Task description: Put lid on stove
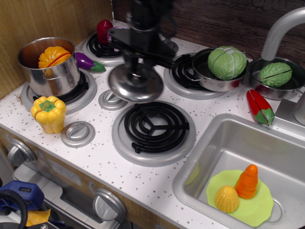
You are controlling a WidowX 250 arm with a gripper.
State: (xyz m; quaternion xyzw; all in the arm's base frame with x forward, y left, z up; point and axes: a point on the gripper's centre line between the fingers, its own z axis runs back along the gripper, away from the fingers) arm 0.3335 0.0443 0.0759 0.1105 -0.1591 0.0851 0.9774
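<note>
Black gripper [136, 70]: mine, clamped on lid knob
lid [135, 84]: silver, blurred, held above the stove [102, 160], between the back burners and the front burner [154, 128]
dial [112, 99]: just beside lid's left edge

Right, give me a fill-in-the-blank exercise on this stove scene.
1. The gripper holds the lid by its ____.
2. The steel pot at the left holds an ____ toy pumpkin.
3. The carrot and corn stand on a green plate in the ____.

Missing words: knob; orange; sink
</note>
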